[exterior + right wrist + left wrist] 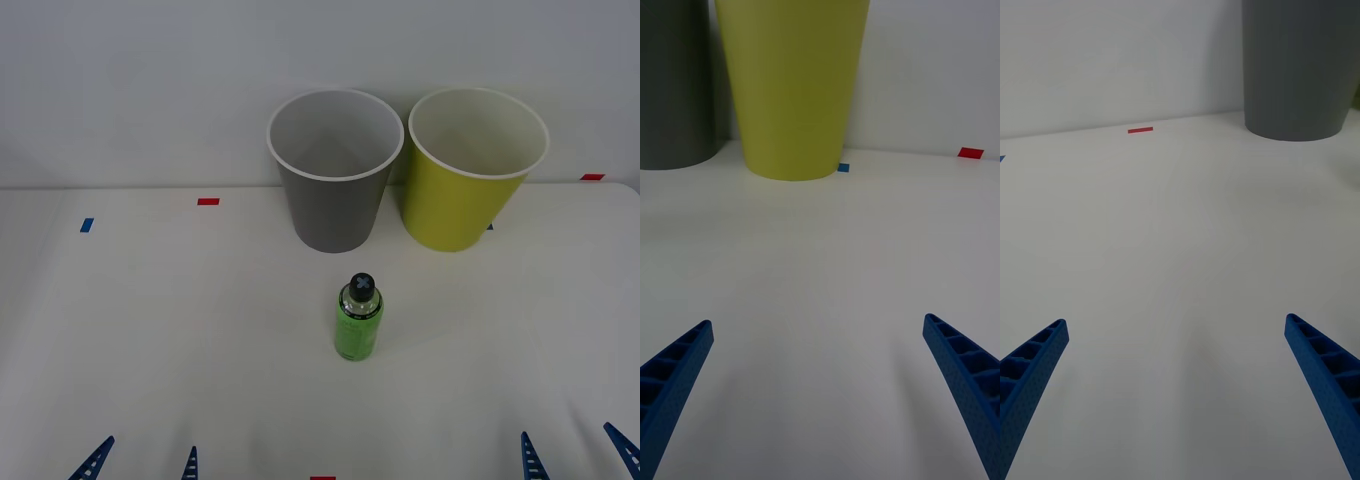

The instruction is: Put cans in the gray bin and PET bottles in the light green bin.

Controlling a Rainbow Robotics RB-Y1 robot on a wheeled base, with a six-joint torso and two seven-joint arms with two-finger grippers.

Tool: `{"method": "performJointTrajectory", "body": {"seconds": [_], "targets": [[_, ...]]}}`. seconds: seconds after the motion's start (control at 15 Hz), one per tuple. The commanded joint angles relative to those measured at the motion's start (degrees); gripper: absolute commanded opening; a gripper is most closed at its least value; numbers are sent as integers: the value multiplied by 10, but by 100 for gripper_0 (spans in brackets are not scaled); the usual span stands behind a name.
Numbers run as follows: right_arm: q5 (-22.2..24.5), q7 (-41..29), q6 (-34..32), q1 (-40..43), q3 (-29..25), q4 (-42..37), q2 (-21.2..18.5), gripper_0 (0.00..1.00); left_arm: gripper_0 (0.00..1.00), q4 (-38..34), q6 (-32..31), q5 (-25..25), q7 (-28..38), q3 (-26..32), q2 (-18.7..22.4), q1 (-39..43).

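A small PET bottle [358, 320] with a bright green label and black cap stands upright at the table's middle. Behind it stand the gray bin [335, 170] and, to its right, the light green bin [470, 170], both upright with white rims. My left gripper [142, 462] waits open at the front left edge, with the gray bin [1300, 67] ahead of it. My right gripper [578, 457] waits open at the front right edge, facing the light green bin [794, 82]. Both grippers hold nothing. No can is in view.
Small red tape marks [208, 201] and a blue mark [86, 225] lie flat on the white table [150, 340]. A white wall rises just behind the bins. Another red mark [592, 177] sits at the far right.
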Motion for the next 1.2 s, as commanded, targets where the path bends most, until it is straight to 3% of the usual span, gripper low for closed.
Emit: {"method": "performJointTrajectory", "body": {"seconds": [0.07, 1.2], "targets": [[0, 0, 0, 0, 0, 0, 0, 97, 100, 0, 0, 0, 0, 0, 0, 0], [0, 0, 0, 0, 0, 0, 0, 97, 100, 0, 0, 0, 0, 0, 0, 0]]}}
